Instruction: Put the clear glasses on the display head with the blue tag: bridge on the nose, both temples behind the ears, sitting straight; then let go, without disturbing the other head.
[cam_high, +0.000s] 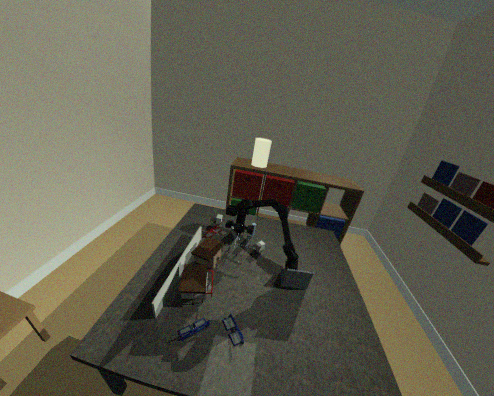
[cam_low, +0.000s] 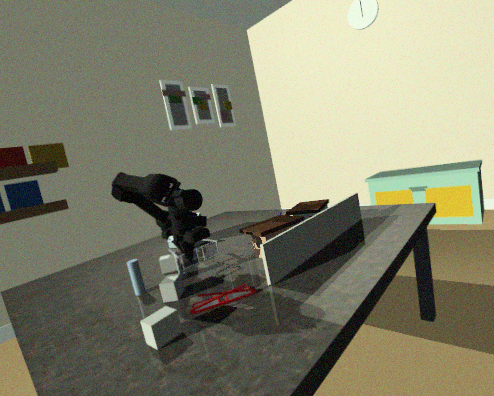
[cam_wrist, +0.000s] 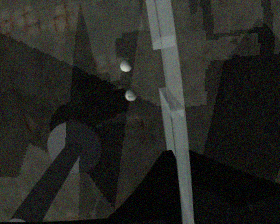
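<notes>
My gripper (cam_high: 240, 232) (cam_low: 188, 256) is shut on the clear glasses (cam_low: 217, 246) (cam_wrist: 178, 102), low over the table. A pale bar of their frame runs down the wrist view, with two small white nose pads to its left. Two brown-topped display heads stand by the white panel. The one nearer the gripper (cam_high: 207, 247) (cam_low: 272, 225) has its face partly showing in the exterior view, and the held glasses are beside it, apart. The other head (cam_high: 194, 279) (cam_low: 308, 206) has red-framed glasses at its front. I cannot make out the blue tag.
The panel (cam_high: 177, 275) (cam_low: 320, 240) stands in front of the heads in the exterior view. Red glasses (cam_low: 223, 298) (cam_high: 213, 230) lie near the white blocks (cam_low: 170, 289) (cam_low: 159, 328). A light blue cylinder (cam_low: 135, 277) (cam_high: 254, 229) stands nearby. Two blue glasses (cam_high: 194, 329) (cam_high: 230, 324) lie toward the table's other end.
</notes>
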